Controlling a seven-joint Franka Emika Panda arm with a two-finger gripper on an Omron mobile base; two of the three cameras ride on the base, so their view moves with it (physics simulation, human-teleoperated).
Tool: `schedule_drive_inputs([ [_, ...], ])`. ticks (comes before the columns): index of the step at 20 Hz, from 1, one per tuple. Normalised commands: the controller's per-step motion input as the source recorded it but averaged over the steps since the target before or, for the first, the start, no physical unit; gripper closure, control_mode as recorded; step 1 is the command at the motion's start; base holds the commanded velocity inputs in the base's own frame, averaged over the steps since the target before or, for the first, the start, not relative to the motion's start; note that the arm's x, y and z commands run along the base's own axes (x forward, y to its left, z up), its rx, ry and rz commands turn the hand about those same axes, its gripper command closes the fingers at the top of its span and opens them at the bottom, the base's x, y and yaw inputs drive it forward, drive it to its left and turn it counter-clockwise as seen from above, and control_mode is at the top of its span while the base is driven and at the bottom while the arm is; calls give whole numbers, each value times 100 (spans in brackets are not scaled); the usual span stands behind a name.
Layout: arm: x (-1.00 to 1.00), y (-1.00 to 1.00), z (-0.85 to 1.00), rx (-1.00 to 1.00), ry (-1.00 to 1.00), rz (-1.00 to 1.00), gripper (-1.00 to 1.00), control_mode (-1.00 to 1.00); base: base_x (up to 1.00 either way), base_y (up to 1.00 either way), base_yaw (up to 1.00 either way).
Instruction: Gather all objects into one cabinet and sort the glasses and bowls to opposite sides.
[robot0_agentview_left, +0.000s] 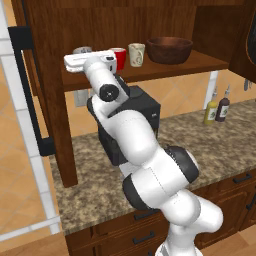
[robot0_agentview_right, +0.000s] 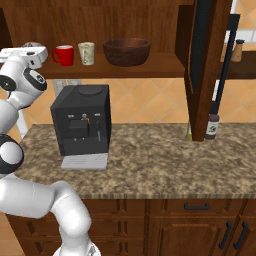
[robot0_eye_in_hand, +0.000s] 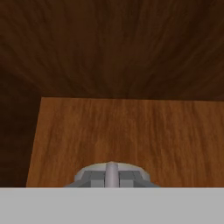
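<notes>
Inside the open cabinet, the shelf board carries the glasses and the bowl. The grey mug is at the left end, mostly hidden behind my white hand. My gripper is shut on the mug, whose rim shows at the bottom of the hand view. Right of it stand the red cup and the cream cup. The wide dark brown bowl sits at the right end. In the right base view the order is the same: mug, red cup, cream cup, bowl.
A black coffee machine stands on the granite counter under the shelf, close to my arm. Two sauce bottles stand at the back right. The cabinet doors hang open, the left with a long black handle.
</notes>
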Motion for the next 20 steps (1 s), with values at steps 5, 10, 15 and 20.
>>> schedule_drive_inputs([
  [5, 0, 18, -8, 1, 0, 0, 100, -100, 0, 0, 0],
  [10, 0, 7, -8, 1, 1, 0, 100, -100, 0, 0, 0],
  [15, -10, 0, -10, 4, 21, 0, 100, -100, 0, 0, 0],
  [20, -3, -5, -12, 5, 18, 0, 100, -100, 0, 0, 0],
])
